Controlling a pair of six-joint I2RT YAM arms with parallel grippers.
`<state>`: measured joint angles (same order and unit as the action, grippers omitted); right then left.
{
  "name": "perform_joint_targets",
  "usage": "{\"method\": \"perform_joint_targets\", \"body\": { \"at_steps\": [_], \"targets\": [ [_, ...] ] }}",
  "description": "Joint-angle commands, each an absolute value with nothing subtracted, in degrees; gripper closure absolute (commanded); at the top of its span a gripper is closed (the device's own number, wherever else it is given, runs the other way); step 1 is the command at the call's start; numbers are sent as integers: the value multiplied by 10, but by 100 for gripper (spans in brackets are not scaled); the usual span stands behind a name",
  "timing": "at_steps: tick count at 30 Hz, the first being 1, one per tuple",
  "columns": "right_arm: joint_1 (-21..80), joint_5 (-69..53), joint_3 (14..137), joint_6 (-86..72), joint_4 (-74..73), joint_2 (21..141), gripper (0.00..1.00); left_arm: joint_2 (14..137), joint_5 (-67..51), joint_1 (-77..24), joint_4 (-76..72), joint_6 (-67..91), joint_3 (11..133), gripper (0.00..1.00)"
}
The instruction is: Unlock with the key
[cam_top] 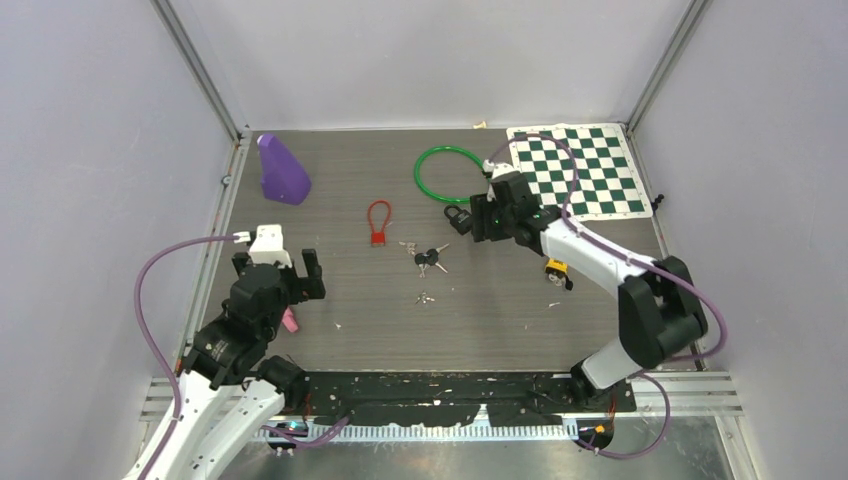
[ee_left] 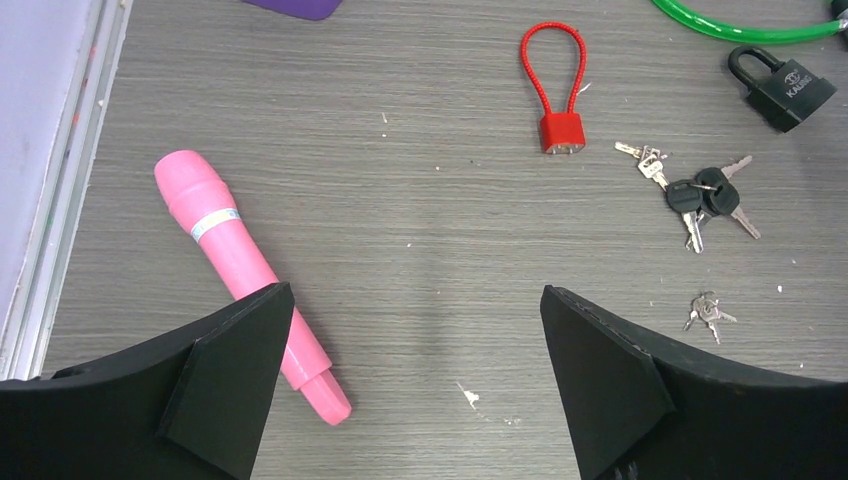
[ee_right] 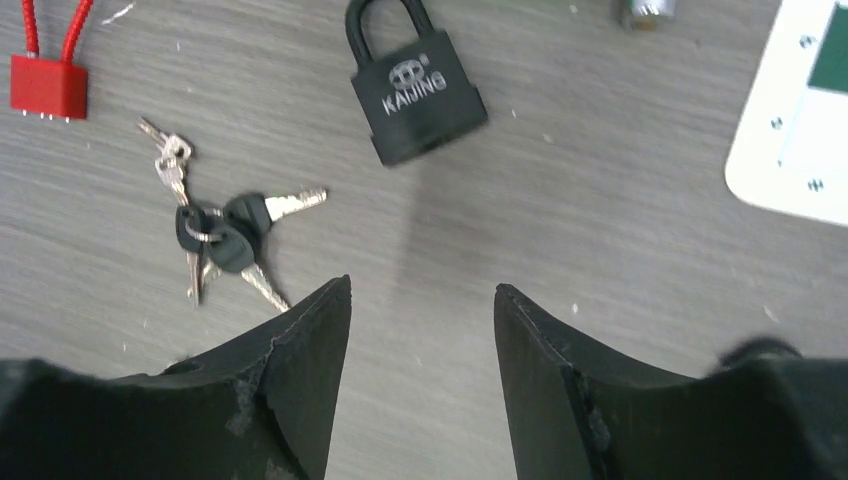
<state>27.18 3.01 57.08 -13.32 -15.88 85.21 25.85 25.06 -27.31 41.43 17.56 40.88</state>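
Right tool [ee_right: 422, 290] stood apart and empty near the black padlock [ee_right: 418, 95]; flat-lying keys [ee_right: 225, 240] beside that padlock risked slipping or misselection.

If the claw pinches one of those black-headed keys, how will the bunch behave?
Likely floppy: the black-headed keys fan out from one ring, so the rest should dangle. Lying flat on the table, they may skid when pushed.

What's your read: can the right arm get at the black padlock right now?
Probably yes: the right gripper hovers open just short of the black padlock, nothing between them; the keys lie aside.
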Motion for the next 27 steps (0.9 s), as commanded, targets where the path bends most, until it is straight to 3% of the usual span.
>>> {"method": "perform_joint_targets", "body": {
  "at_steps": [1, 12, 20, 24, 27],
  "targets": [
    [279, 33, 657, -108, -119, 942, 38, 266, 254, -274, 390, 173, 405, 0],
    [279, 9, 906, -6, -227, 1177, 27, 278, 252, -274, 389, 171, 402, 0],
    [281, -24, 920, 11, -281, 1218, 23, 280, 246, -274, 386, 170, 401, 1],
    [287, -17, 864, 6, -264, 1193, 31, 280, 243, -274, 385, 170, 401, 0],
    [294, -4, 821, 1, -248, 1167, 47, 280, 241, -274, 385, 170, 401, 0]
  ]
}}
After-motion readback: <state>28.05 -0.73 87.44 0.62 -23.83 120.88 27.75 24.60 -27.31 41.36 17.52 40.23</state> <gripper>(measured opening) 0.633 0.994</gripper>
